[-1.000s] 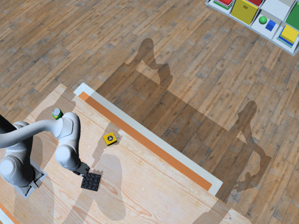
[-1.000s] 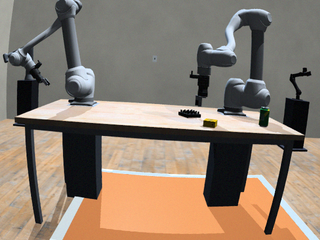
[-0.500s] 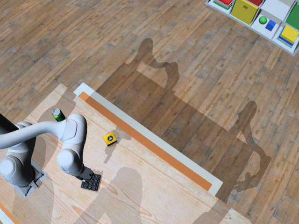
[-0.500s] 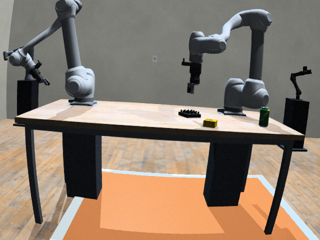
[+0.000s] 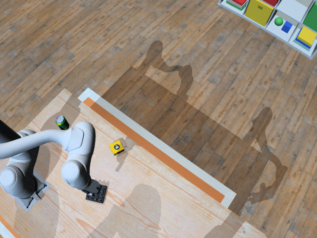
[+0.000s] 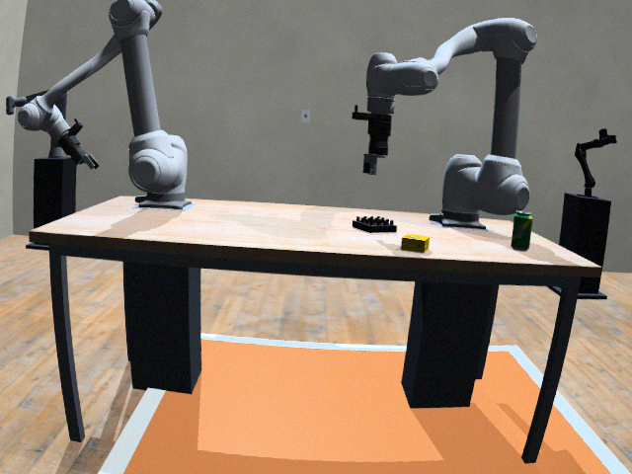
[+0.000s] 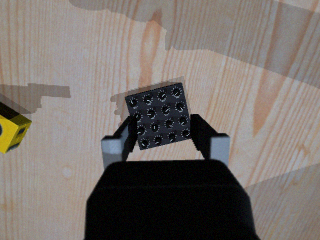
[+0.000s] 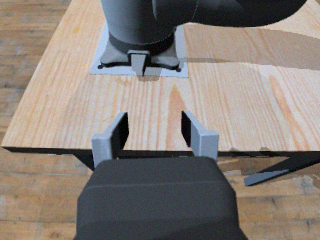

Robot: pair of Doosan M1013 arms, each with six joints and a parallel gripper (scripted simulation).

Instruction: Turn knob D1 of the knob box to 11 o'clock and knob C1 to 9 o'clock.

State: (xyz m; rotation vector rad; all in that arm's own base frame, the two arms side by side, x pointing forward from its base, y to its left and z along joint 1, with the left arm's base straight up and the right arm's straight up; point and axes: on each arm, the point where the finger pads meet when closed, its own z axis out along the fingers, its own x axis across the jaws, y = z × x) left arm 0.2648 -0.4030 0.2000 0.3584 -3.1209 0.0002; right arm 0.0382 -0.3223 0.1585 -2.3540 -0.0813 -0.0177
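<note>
spread wide around nothing, the left gripper (image 5: 89,194) (image 6: 369,172) (image 7: 163,126), hanging well above the knob box (image 5: 101,198) (image 6: 374,225) (image 7: 160,116), fingers pointing down. framed between those fingers in the left wrist view, but clearly apart from them and lower down, resting flat on the table (image 5: 179,205) (image 6: 255,219) (image 7: 240,135) (image 8: 240,120). also wide and holding nothing, the right gripper (image 6: 93,164) (image 8: 154,122), tilted out beyond the table's edge, well apart from the knob box

on the box face, four rows of knobs, with pale ticks and pointers too small to read as hours. on the nearby yellow block (image 5: 116,147) (image 6: 415,243) (image 7: 11,131), a round dark emblem on top, brand unreadable. farther along, upright on the table, a green can (image 5: 62,123) (image 6: 520,232) with yellow markings, too small to read

only in the top view, a shelf unit (image 5: 258,23) across the floor, holding a green ball (image 5: 278,21) and a blue block (image 5: 287,27). only in the exterior view, a wall plate (image 6: 305,116) and, behind the table at its two ends, black pedestals (image 6: 54,194) (image 6: 585,234) bearing other arms

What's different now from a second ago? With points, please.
The left hand (image 5: 90,194) (image 6: 369,172) (image 7: 163,126) went up and moved across from beside the knob box (image 5: 96,197) (image 6: 373,225) (image 7: 159,115) to above it. It didn't grab or let go of anything. The box, yellow block (image 5: 116,148) (image 6: 415,243) (image 7: 11,131), green can (image 5: 62,123) (image 6: 520,232) and right arm (image 6: 141,86) stayed put.
</note>
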